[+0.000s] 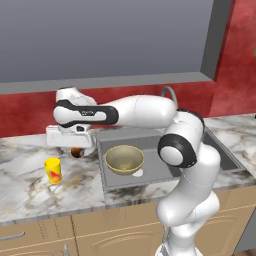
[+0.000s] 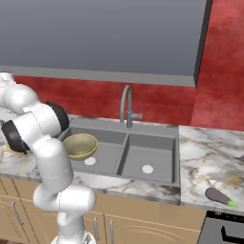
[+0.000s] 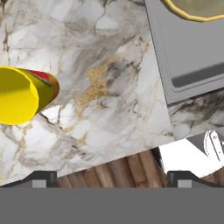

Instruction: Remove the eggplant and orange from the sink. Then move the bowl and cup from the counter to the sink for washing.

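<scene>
The tan-yellow bowl (image 1: pixel 124 159) sits in the left basin of the grey sink (image 1: pixel 165 172), and shows again as bowl (image 2: pixel 80 145) and bowl (image 3: pixel 197 8). The yellow cup (image 1: pixel 53 170) stands on the marble counter left of the sink. In the hand view the cup (image 3: pixel 22 94) lies far left, outside the fingers. My gripper (image 3: pixel 112 179) is open and empty, hovering over the counter between cup and sink. The dark orange (image 1: pixel 76 152) rests on the counter under my hand (image 1: pixel 70 136). The eggplant (image 2: pixel 219 196) lies on the counter right of the sink (image 2: pixel 143 157).
A curved grey tap (image 2: pixel 126 106) rises behind the sink. A large grey window-like recess is set in the red back wall. The counter's front edge (image 1: pixel 55 212) runs close in front of the cup. A stove corner (image 2: pixel 224 228) sits at the lower right.
</scene>
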### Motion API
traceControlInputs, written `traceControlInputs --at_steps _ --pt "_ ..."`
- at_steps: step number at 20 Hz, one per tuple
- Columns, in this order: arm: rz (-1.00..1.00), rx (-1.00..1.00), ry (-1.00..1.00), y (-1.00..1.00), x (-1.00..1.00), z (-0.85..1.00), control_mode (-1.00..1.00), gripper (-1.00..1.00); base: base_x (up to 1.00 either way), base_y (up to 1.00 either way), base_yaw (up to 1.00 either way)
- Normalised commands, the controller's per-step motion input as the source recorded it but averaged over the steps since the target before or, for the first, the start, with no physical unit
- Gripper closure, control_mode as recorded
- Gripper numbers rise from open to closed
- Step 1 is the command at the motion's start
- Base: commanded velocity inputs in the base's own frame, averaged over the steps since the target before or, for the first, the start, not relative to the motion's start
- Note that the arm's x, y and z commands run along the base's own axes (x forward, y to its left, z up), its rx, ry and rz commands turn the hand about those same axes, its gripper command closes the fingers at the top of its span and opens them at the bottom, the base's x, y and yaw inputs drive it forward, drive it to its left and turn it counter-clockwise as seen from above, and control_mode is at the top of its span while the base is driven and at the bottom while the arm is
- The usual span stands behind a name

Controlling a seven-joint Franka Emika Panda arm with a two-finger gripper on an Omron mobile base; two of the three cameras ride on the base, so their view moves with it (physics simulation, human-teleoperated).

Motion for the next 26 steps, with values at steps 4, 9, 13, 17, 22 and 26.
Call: traceControlInputs --at_steps 4,9,13,17,22,26 --pt "0.00 -0.01 -0.08 0.05 0.04 -0.09 -1.00 -1.00 0.00 0.00 0.00" --pt "0.00 -0.06 -0.10 0.02 0.08 -0.05 -1.00 -1.00 0.00 0.00 0.00" --pt "0.00 -0.02 -0.03 0.02 0.09 0.00 -1.00 -1.00 0.00 0.00 0.00" --pt "0.00 0.00 0.00 0.04 0.07 0.00 -1.00 -1.00 0.00 0.00 0.00" --pt "-0.02 0.00 0.00 0.08 0.09 0.00 -1.00 -1.00 0.00 0.00 0.00" --pt "-0.01 0.00 -0.01 0.14 0.11 -0.03 -1.00 -1.00 0.00 0.00 0.00"
